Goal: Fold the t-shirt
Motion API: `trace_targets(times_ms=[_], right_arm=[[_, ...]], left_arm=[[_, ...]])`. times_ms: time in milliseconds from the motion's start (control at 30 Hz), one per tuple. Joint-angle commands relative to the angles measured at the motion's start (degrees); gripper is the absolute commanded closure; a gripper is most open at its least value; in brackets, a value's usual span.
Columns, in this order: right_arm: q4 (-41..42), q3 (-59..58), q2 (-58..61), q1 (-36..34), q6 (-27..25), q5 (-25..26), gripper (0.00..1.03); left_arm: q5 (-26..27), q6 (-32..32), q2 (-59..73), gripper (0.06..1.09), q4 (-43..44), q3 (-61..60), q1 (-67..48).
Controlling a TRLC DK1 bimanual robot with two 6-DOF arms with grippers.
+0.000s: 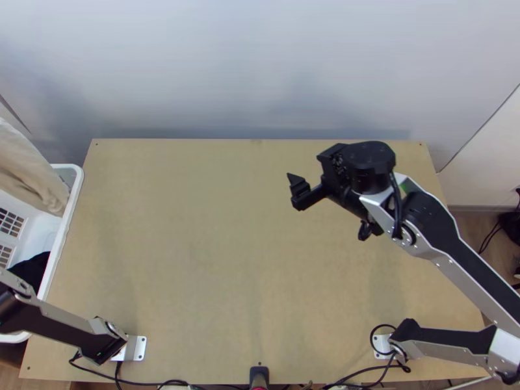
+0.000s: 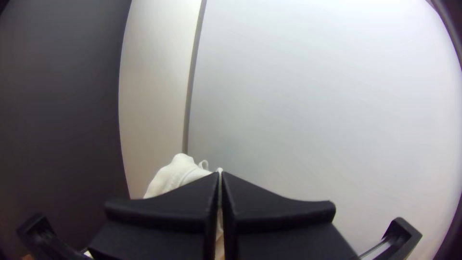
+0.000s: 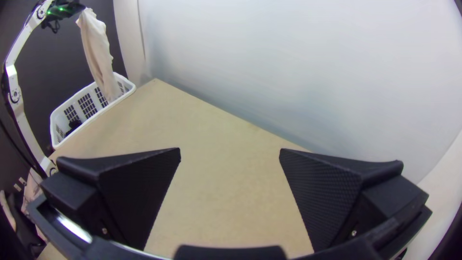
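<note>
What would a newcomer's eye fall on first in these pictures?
Probably the long cream cloth, hanging bunched from the closed left hand down to the white basket at the table's left side. Next, the right hand, open above the table, right of its middle.

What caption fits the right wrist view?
Left gripper holding a pale cloth that hangs into the white basket; open right gripper above the table.

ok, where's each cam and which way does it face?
Top: high over near edge, facing steeply down on the table; shows left arm, right arm.
Left wrist: on left arm, facing the wall; shows left gripper.
Right wrist: on right arm, facing across table; shows right gripper, left arm.
Top and right wrist share table, basket, cloth.
</note>
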Motion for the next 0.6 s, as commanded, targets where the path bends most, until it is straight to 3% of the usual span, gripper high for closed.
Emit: trace_targets(times_ms=[0,567], right_arm=[[1.77,-5.13,-4.17,-2.37,0.03,-0.02,0.07],[4.76,-11.19,-10.68,-8.53,1.08,-0.02,0.07]], left_arm=[[2.92,-0.80,-6.53,1.05,0.83,-0.21,-1.64],[4.24,-0.45,-20.77,1.05,1.71,-5.57,-21.15]])
